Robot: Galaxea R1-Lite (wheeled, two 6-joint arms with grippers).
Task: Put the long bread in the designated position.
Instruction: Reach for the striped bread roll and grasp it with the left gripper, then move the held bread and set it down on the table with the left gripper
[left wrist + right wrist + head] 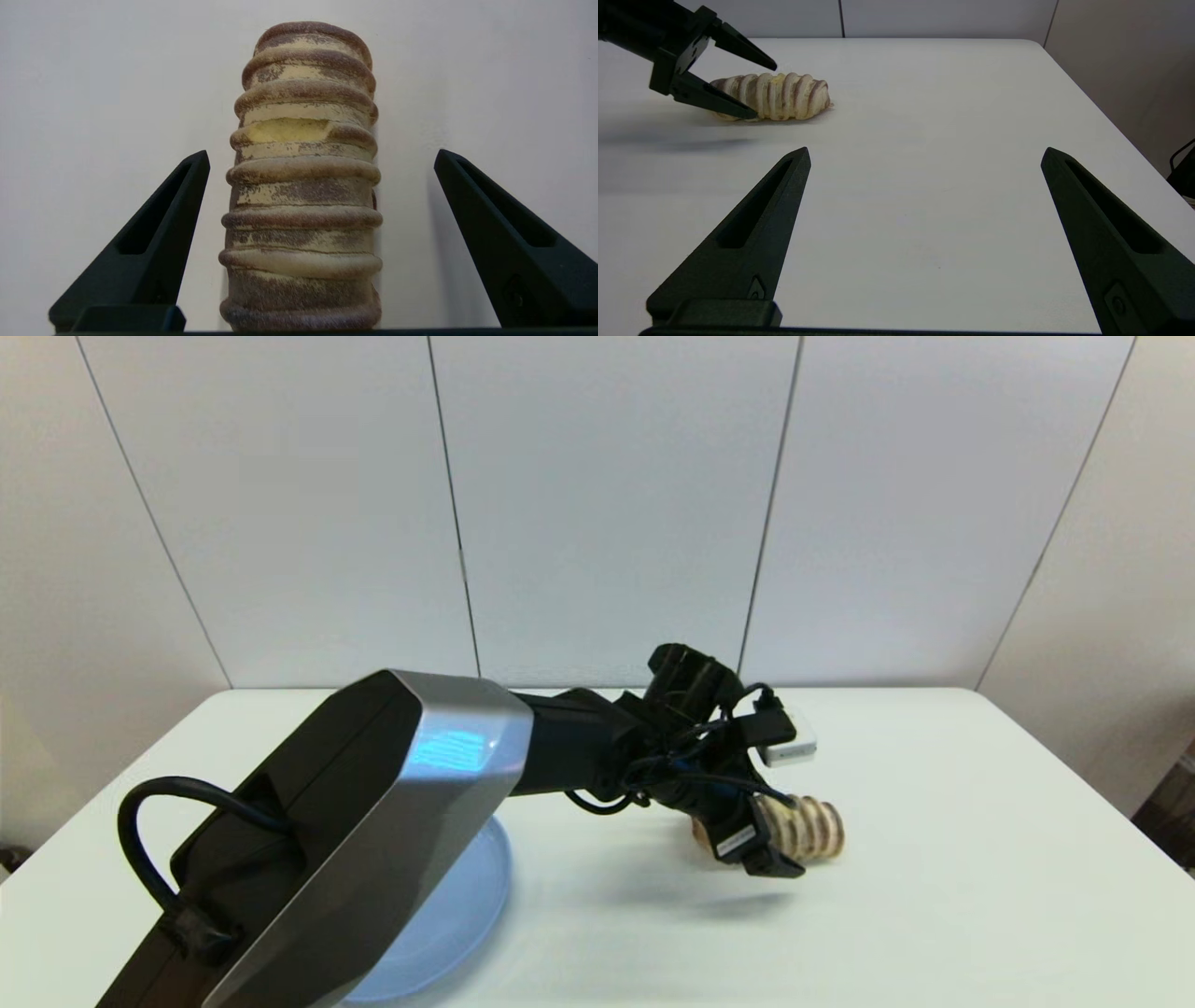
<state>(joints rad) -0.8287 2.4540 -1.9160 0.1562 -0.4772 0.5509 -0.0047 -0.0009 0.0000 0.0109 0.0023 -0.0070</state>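
The long bread [301, 186] looks matt, ridged and rough; the table [934, 896] is smooth and white.

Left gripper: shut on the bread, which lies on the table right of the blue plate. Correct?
Not quite. The left gripper is open: the left wrist view shows its fingers either side of the bread with gaps, not touching. The rest holds: the bread lies on the table, right of the blue plate.

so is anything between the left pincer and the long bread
Nothing visible. The left pincer is open with one finger on each side of the long bread, which lies on the white table, and the gaps on both sides are bare. The right pincer is open, away from the bread.
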